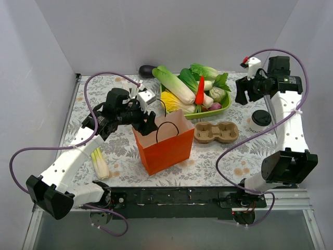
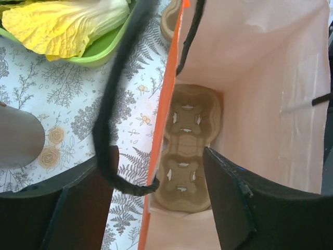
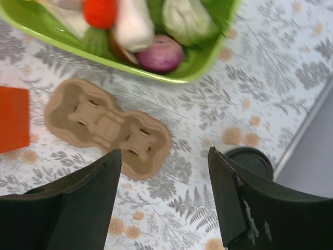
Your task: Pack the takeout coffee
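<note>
Shows the left tool (image 2: 158, 166) spread astride one wall of the orange bag (image 1: 165, 148), with the black handle (image 2: 112, 104) hanging between its fingers and nothing pinched. Looks straight down into the bag onto a brown pulp tray (image 2: 184, 151) lying flat on the bottom, both wells bare. Catches the right tool (image 3: 164, 153) likewise spread and gripping nothing, hanging above the worktop (image 1: 208, 166) between a second pulp tray (image 1: 216, 132), just beside the bag, and the takeout coffee (image 1: 261, 117). Finds the coffee upright at the worktop's right edge, well apart from the bag, lid on, not yet lifted. Puts the packing at an early stage, by the look of it: bag standing open, cup to be fetched.

Points to several hazards from here. Could shove the cup off the nearby edge by landing a finger on the lid instead of around the cup wall. Could crush the paper or pop the lid with too hard a squeeze, spilling any contents. Could drag or topple the light bag by snagging the handle on the left tool. Could also miss a well, leaving the cup tilted against the bag wall.
</note>
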Controlling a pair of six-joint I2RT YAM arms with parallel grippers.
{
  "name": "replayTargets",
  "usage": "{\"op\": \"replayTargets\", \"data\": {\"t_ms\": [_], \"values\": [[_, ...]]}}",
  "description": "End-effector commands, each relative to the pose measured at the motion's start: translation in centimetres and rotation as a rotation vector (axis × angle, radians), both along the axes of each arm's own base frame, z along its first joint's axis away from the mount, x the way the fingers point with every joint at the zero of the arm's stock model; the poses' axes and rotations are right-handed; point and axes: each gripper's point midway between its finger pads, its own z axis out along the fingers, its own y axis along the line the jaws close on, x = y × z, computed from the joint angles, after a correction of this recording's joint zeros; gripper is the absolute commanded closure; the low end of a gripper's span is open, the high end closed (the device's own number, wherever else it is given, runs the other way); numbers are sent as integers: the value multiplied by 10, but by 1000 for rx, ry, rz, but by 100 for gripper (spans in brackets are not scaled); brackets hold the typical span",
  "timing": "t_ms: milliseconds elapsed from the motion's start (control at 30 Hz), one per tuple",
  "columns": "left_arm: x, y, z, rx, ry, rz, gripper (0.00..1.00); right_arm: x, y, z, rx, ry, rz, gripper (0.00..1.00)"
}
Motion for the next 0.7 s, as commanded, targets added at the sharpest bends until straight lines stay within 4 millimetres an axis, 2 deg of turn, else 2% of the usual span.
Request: {"op": "replayTargets", "data": {"t_ms": [0,67,100,200,267,300,500,667], "values": [[1,1,29,-63,-82,-2,33,1,-55,6,-87,-17,-70,23],[-2,-3,32,-89,-81,-26,33,-1,-73,-6,-143,11,-93,18],[-2,-5,35,-103,-91,-32,33,-2,-90,-13,-186,34,-118,16],[-3,-8,33,-126,-80,-31,32,-5,-121,-37,-246,121,-185,9],[-5,-8,29,-133,-74,-35,32,-9,-128,-46,-256,180,-196,5],[-5,-8,29,-138,-79,-34,32,-7,-132,-55,-256,219,-204,5],[-8,-4,24,-126,-81,-32,32,2,-137,-84,-251,346,-190,2],[-7,-2,20,-119,-81,-24,32,8,-145,-97,-285,389,-154,2]]}}
